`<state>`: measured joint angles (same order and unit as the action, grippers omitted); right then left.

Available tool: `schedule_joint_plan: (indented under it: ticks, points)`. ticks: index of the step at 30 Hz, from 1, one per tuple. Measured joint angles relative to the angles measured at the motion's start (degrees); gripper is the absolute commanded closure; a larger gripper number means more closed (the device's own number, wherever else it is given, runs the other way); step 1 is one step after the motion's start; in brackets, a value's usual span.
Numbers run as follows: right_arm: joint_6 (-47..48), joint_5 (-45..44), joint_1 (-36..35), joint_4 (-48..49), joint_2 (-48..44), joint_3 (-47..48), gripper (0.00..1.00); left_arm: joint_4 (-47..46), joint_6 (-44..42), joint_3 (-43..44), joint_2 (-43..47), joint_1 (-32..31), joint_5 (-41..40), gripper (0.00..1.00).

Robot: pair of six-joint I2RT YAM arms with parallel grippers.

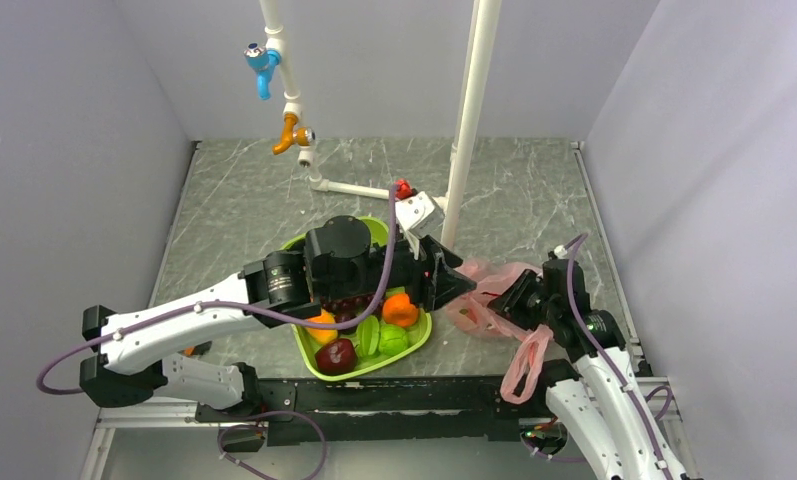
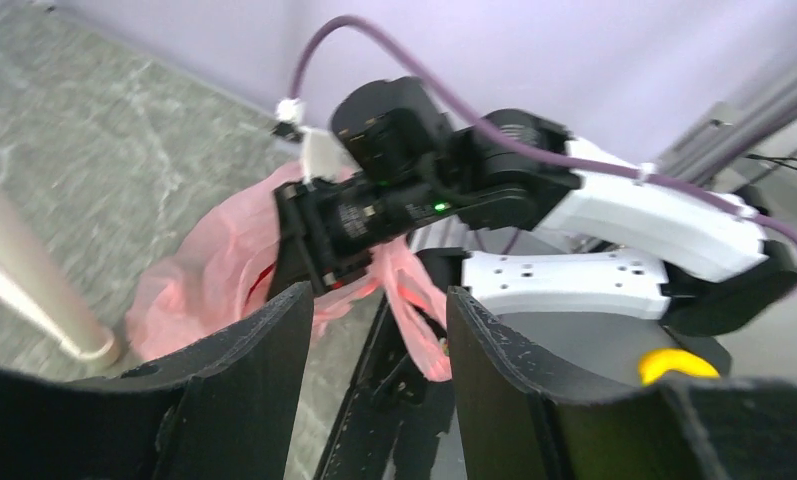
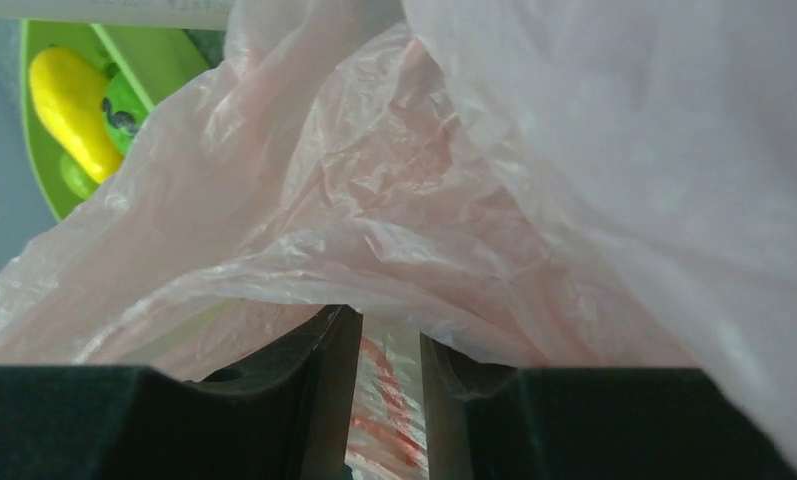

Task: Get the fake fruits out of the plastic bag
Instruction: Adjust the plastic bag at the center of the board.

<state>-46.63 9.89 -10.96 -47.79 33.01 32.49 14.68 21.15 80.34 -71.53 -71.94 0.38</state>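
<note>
Right pincer [image 3: 384, 400] closes on one pink plastic bag [image 3: 424, 200].
Left pincer [image 2: 374, 310], arm stretched over one green tray [image 1: 378, 231], gapes empty just before that bag, crumpled on the desk [image 1: 244, 200].

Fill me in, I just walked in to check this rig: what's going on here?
Two robot arms are working on a pink plastic bag next to a green tray. The right gripper is closing on the bag's thin film. The left gripper is open and empty, above the tray and pointed at the bag. The tray holds several fake fruits, among them an orange and a dark apple. No fruit can be made out inside the bag.
</note>
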Motion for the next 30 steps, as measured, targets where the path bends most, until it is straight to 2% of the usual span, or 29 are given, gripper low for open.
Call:
schedule_joint_plan:
  ticks: [4, 6, 9, 14, 18, 24, 30]
  points:
    - [1.0, 2.6, 0.0, 1.5, -0.1, -0.1, 0.94, -1.2, -0.8, 1.5, -0.4, -2.1, 1.8, 0.51]
    - [1.5, 4.1, 0.0, 2.1, 0.2, -0.1, 0.98, -3.6, -0.6, -0.4, -0.8, -2.3, 2.4, 0.52]
    - [1.6, 6.7, 0.0, 3.4, 0.6, -0.3, 0.98, -6.0, -0.2, -2.3, -3.5, -2.3, 2.2, 0.52]
    - [1.4, 14.4, 0.0, 7.9, 3.1, -3.7, 1.00, -8.9, 1.2, -6.0, -12.4, -2.3, -3.1, 0.54]
    - [2.2, 18.4, 0.0, 7.2, 7.2, -5.0, 1.00, -11.0, 1.6, -10.2, -17.5, -2.3, -5.1, 0.67]
    - [3.6, 13.1, 0.0, 1.2, 4.3, -2.2, 0.99, -21.4, 4.5, -19.5, -18.4, -1.8, -8.7, 0.68]
    - [3.1, 6.5, 0.0, -0.2, 5.3, 0.2, 0.96, -24.7, 6.6, -20.1, -22.8, -0.5, -11.3, 0.68]
